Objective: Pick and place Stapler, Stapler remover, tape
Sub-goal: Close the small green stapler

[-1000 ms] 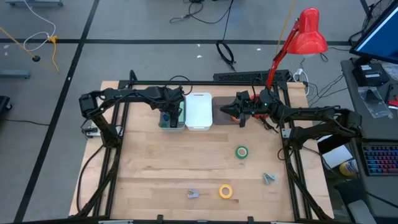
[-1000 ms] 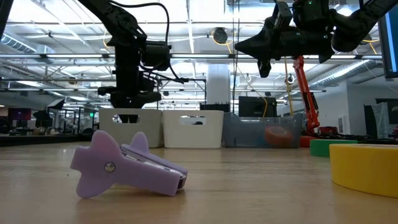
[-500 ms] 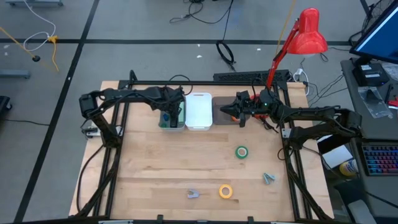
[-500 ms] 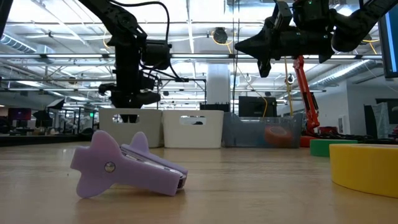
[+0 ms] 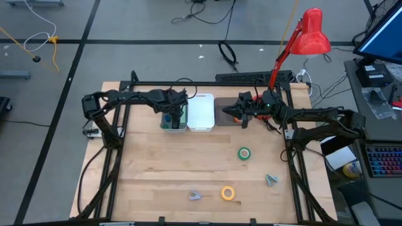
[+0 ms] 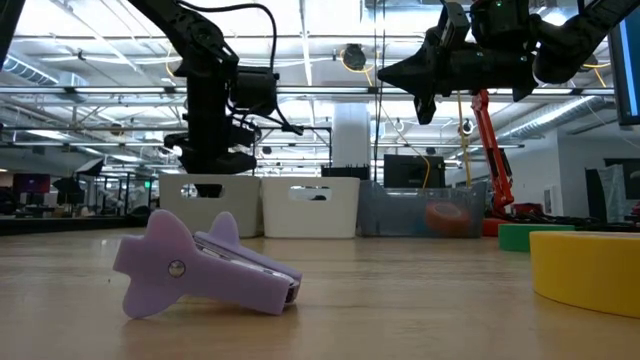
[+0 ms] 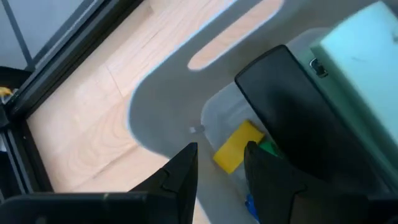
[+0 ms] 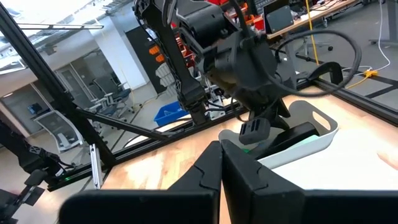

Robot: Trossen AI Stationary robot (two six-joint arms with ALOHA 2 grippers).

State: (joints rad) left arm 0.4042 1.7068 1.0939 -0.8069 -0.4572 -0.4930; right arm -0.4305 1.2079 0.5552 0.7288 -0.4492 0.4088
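My left gripper (image 5: 171,118) (image 7: 221,149) hangs open over the left white bin (image 5: 175,127), pointing steeply down, with nothing between its fingers. In that bin lie a black stapler (image 7: 292,106) and a mint-green stapler (image 7: 367,56), beside small yellow (image 7: 238,147), green and blue pieces. On the wood lie a green tape roll (image 5: 244,153), a yellow tape roll (image 5: 228,193) (image 6: 590,268), a purple stapler remover (image 5: 195,195) (image 6: 205,268) and a grey-green stapler remover (image 5: 271,180). My right gripper (image 5: 233,113) (image 8: 221,146) waits shut and level above the grey bin (image 5: 223,117).
Three bins stand in a row at the far side: left white, middle white (image 5: 201,113) and grey. An orange thing (image 6: 440,216) shows through the grey bin's wall. A black frame (image 5: 207,84) borders the table. A red lamp (image 5: 311,34) stands at the far right.
My left gripper has rolled a little about its own axis while staying over the left white bin. Its fingers keep the same gap.
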